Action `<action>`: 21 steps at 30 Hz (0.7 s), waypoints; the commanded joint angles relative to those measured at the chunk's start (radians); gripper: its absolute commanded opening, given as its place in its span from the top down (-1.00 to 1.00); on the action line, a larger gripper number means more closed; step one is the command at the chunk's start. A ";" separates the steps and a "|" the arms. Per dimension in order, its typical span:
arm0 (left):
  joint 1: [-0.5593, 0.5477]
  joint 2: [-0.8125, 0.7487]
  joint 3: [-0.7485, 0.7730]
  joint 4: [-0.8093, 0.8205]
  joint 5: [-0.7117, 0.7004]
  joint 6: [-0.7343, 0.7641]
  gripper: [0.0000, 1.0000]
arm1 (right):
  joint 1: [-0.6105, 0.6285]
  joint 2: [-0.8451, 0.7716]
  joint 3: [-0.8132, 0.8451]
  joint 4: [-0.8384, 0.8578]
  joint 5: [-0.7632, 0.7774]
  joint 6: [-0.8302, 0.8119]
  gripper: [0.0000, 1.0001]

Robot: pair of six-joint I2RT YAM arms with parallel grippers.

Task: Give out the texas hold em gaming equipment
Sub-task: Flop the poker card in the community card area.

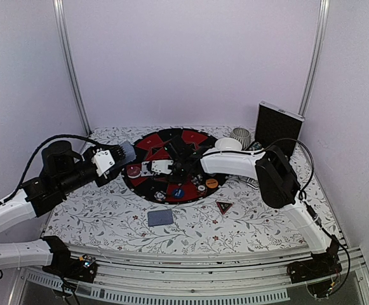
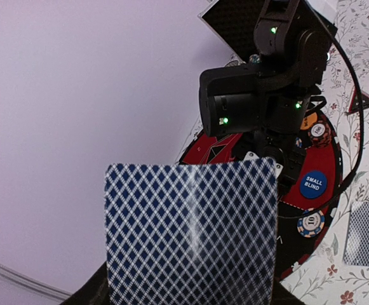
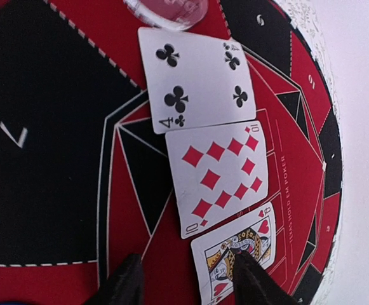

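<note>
Cards fill the middle of the round red-and-black mat (image 1: 190,136) on the flowered worktop (image 1: 95,219). The four of clubs (image 3: 197,79), ten of diamonds (image 3: 219,178) and queen of hearts (image 3: 238,251) lie face up, edge to edge in a row. The right tool (image 3: 187,279) hangs over them with its jaws apart, one tip over the queen and nothing gripped. The left tool (image 1: 119,156) is closed on a pack of blue-backed cards (image 2: 190,232), held upright off the mat's left edge; how many cards it holds cannot be told. Another card (image 1: 161,218) lies face down on the worktop in front of the mat, with the black-red triangular marker (image 1: 224,206) to its right. Thin, light and slick, a card lying flat likely offers no edge to pinch; it probably wants sliding or tipping first, then a hold across its short sides. The blue small-blind disc (image 2: 313,183) and a striped chip (image 2: 311,222) look rigid and easier to take by the rim. Behind the mat stand a white bowl (image 1: 227,144), a ribbed cup (image 1: 240,135) and an upright black case (image 1: 278,126); whether they hold anything is not visible.
</note>
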 commanded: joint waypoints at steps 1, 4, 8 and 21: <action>-0.003 -0.010 -0.008 0.029 0.011 0.007 -0.09 | -0.002 -0.168 -0.055 0.039 -0.073 0.086 -0.17; -0.003 -0.017 -0.013 0.036 0.014 0.010 -0.09 | -0.023 -0.290 -0.108 0.078 -0.173 0.197 -0.58; -0.003 -0.013 -0.012 0.035 0.024 0.009 -0.08 | -0.046 -0.447 -0.199 0.140 -0.337 0.390 -0.99; -0.006 -0.017 -0.022 0.030 0.077 0.029 -0.08 | -0.023 -0.478 -0.149 0.218 -0.852 1.013 -0.98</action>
